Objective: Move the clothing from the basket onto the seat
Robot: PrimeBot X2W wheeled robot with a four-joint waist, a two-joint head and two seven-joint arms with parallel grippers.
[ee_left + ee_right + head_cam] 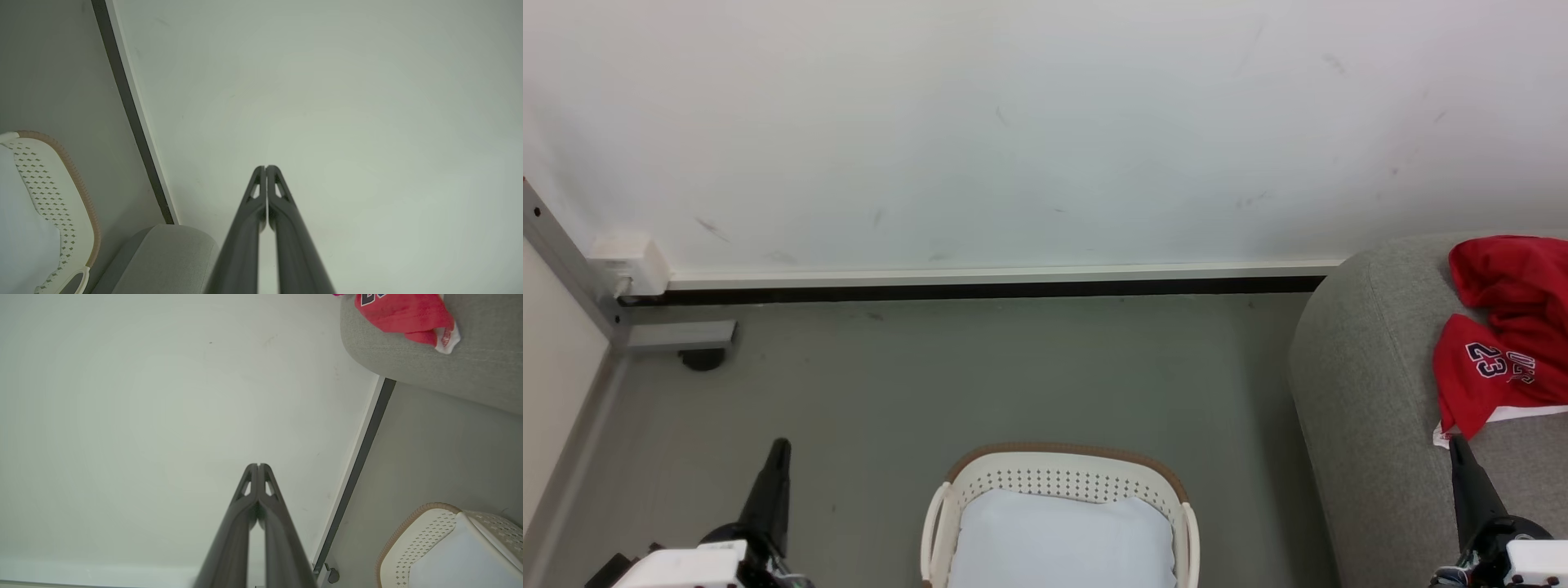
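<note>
1. At the left end effector (778,447): long dark fingers (245,228) pressed flat together, nothing between them. Parked low to the left of the basket (1066,451), over bare floor (890,384), well apart from its rim.
2. At the right end effector (1459,443): the same closed, empty pinch. Parked low to the right of the basket, in front of the seat (1364,367), pointing towards the wall (1013,122) in the right wrist view.
3. Nearest task thing to that right tip: the clothing (1507,327), a red heap with a dark "23" facing up. Lowest white-trimmed corner close above the tip in the head view. Impossible to tell from that view whether touching. Judging by the right wrist view, probably apart, with the heap far off in the upper corner.
4. From the basket: clothing up and to the right, resting on top of the seat by its rounded arm, well clear of the basket's rim.
5. Inside the basket: a pale bluish-white pad (1062,539) lying flat, no red fabric on the part in view. Near end of the basket cut off by the bottom edge of the head view.
6. Progress, as a judgement: seemingly done, or very nearly so. Clothing on the seat, basket apparently emptied of garments, both arms drawn back and holding nothing.
7. Left to do, if anything: confirm that no garment sits in the hidden near end of the basket. Otherwise nothing more to carry.
</note>
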